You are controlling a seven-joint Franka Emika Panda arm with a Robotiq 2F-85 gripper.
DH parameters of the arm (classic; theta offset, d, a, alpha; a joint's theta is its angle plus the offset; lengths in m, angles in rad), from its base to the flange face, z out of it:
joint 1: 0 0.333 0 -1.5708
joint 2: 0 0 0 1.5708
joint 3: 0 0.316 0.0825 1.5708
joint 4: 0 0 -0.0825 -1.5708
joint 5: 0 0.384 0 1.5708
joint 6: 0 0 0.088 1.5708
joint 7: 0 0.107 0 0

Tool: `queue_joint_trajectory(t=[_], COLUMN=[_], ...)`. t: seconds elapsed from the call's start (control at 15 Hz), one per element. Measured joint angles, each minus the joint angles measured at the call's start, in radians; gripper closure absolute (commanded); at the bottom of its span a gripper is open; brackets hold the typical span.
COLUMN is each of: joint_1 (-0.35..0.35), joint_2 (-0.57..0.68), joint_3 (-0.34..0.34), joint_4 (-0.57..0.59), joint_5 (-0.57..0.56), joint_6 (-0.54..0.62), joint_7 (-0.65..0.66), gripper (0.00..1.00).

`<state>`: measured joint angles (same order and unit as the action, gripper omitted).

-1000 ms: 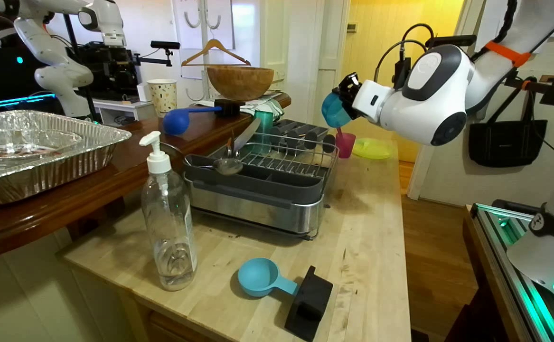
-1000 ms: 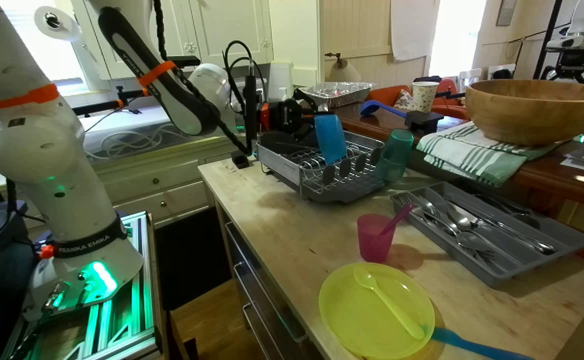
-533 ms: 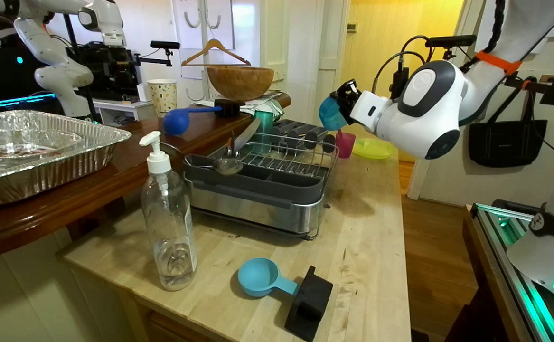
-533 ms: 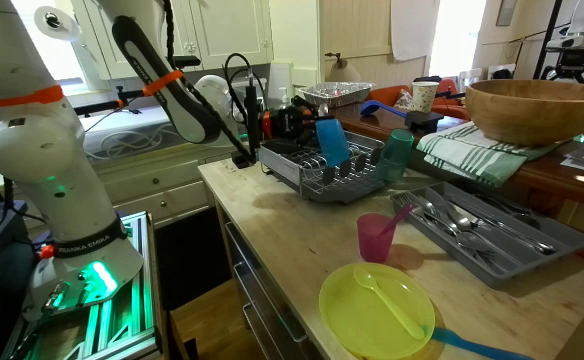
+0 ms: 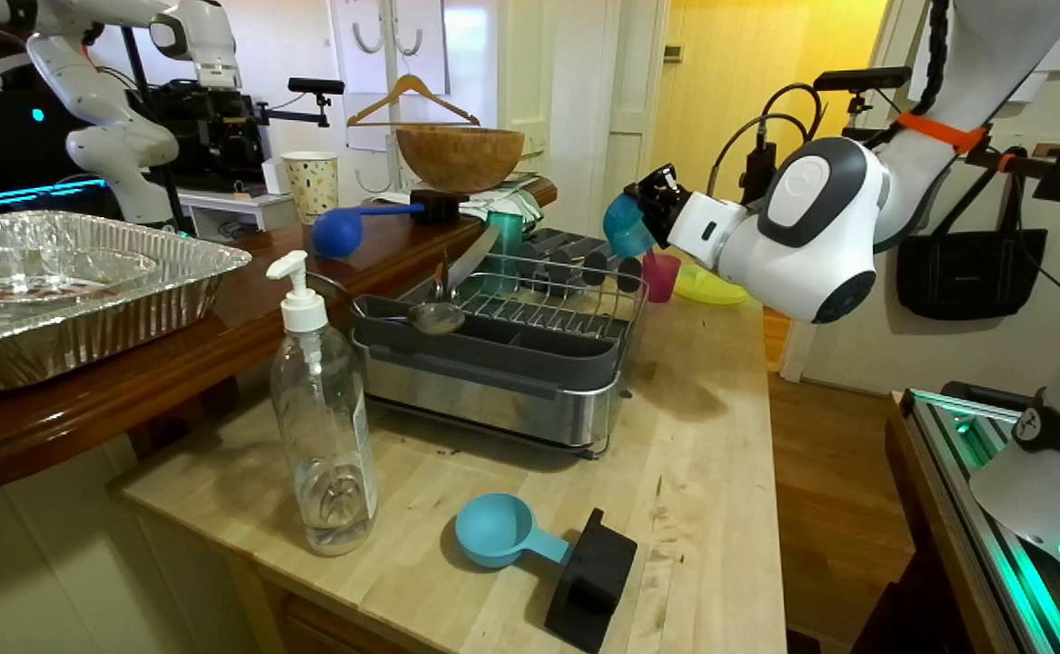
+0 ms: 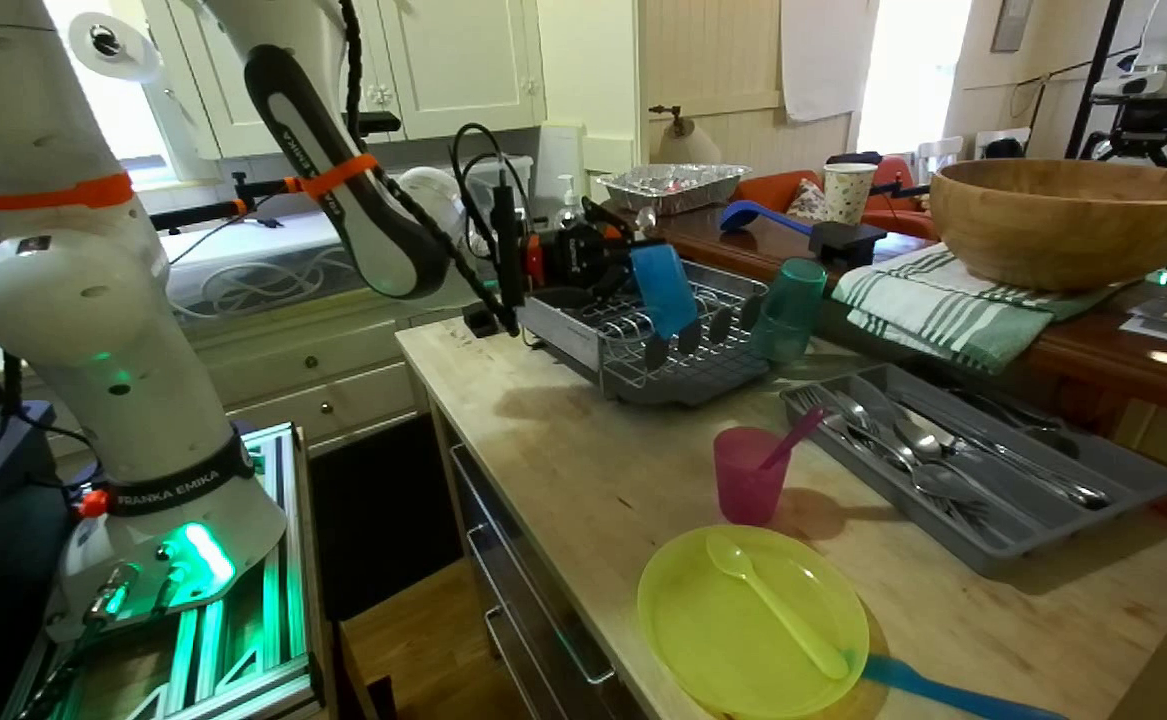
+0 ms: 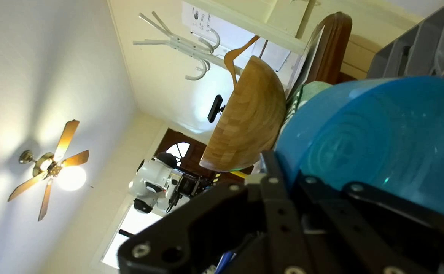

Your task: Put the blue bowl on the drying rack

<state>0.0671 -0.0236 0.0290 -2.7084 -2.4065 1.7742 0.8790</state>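
The blue bowl [image 5: 626, 227] is tipped on its side in the air, its opening facing sideways. My gripper [image 7: 288, 179] is shut on the bowl's rim; the bowl [image 7: 358, 133] fills the right of the wrist view. The drying rack [image 5: 493, 400] stands on the wooden counter. In an exterior view the bowl is beyond and above the rack's right end. In an exterior view the bowl [image 6: 665, 292] overlaps the wire rack [image 6: 565, 332]; I cannot tell whether it touches. The gripper shows in both exterior views [image 5: 648, 202] [image 6: 635, 238].
A teal cup [image 6: 791, 310] leans at the rack's end. A pink cup [image 6: 748, 475], a yellow plate [image 6: 683, 620] and a cutlery tray [image 6: 1003, 545] are on the counter. A soap bottle [image 5: 325, 454] and a light-blue scoop [image 5: 493, 530] stand in front of the rack.
My gripper and the bowl have moved slightly lower, and a little left in an exterior view. The arm's wrist and elbow have sunk too. The bowl stays held and tipped.
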Motion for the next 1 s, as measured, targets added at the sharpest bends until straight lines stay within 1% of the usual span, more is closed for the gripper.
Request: queue_joint_trajectory(t=[0.33,0.67,1.0], joint_1=[0.000,0.000,0.000], joint_2=[0.020,0.051,0.081], joint_3=[0.002,0.010,0.024], joint_4=[-0.009,-0.025,-0.027], joint_5=[-0.041,-0.044,-0.045], joint_6=[-0.037,-0.120,-0.175], joint_7=[0.000,0.004,0.004], gripper=[0.99,0.99,0.99])
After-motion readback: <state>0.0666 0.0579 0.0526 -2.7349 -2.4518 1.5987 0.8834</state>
